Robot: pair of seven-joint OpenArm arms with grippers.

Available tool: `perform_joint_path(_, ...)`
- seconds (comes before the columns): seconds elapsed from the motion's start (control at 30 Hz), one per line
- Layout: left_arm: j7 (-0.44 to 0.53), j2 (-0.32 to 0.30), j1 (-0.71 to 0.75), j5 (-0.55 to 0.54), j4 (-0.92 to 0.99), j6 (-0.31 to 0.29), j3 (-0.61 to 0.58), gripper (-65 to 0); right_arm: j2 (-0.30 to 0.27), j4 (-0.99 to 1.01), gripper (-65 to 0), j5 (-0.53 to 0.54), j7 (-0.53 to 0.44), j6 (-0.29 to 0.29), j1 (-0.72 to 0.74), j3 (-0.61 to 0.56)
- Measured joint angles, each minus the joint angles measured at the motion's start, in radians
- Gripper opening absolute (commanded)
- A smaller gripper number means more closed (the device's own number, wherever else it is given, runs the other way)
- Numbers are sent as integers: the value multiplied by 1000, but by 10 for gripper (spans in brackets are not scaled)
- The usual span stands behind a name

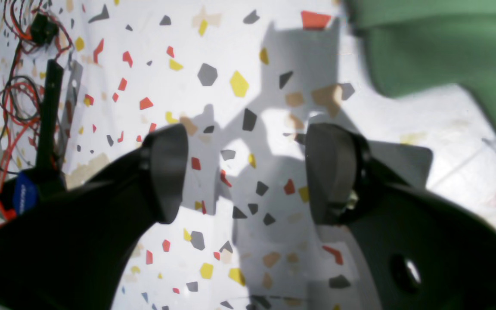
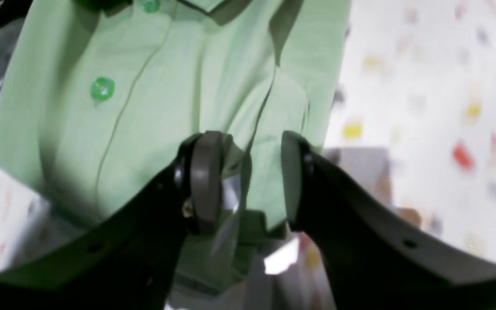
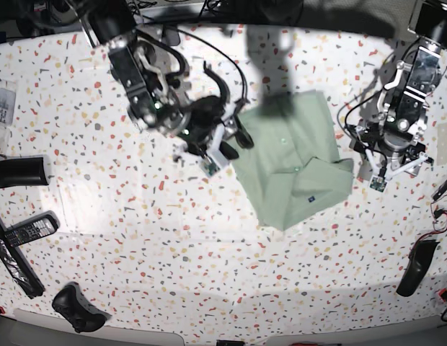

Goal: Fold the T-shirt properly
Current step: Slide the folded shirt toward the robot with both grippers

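Note:
The button-up shirt [image 3: 292, 162] is pale green and lies partly folded on the speckled table, right of centre, with a tiny dark label near its lower right. In the right wrist view its button placket [image 2: 144, 86] fills the upper left. My right gripper [image 2: 248, 181] is open, its fingers either side of a fold at the shirt's edge; in the base view it [image 3: 236, 138] is at the shirt's left edge. My left gripper [image 1: 248, 172] is open and empty above bare table; the shirt [image 1: 424, 43] lies beyond it at the upper right. In the base view it [image 3: 368, 145] is just right of the shirt.
Remote controls [image 3: 29, 231], a black case [image 3: 18, 171] and a dark controller [image 3: 76, 303] lie at the table's left. A black object [image 3: 414, 267] sits at the lower right. Red and black cables [image 1: 20, 86] run along the table edge near my left arm.

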State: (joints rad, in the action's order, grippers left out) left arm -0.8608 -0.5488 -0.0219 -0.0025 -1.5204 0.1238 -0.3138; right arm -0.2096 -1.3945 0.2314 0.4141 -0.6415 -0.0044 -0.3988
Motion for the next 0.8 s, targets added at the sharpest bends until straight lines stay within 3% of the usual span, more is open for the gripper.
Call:
perform_joint_path(0.13, -1, 9, 0, 0, 0, 0, 0, -254, -37, -132, -427, -3, 46, 4, -108, 0)
perform_joint_path(0.3, -2, 34, 0, 34, 0, 4, 1, -254, -34, -248, -427, -6, 83, 61, -226, 20)
perform_joint_path(0.5, 8, 42, 0, 61, 0, 3, 2, -254, -34, -340, -427, -20, 100, 78, -316, 28)
perform_joint_path(0.53, 17, 42, 1, 68, 0, 19, 2, -254, -34, -350, -427, -22, 101, 78, -320, 28)
perform_joint_path(0.63, 7, 50, 14, 139, -30, 138, 0, -254, -34, -382, -427, -31, 94, 103, -319, 28)
perform_joint_path(0.8, 30, 34, 18, 129, -177, 159, 0, -254, -32, -464, -427, -31, 83, 107, -317, 88)
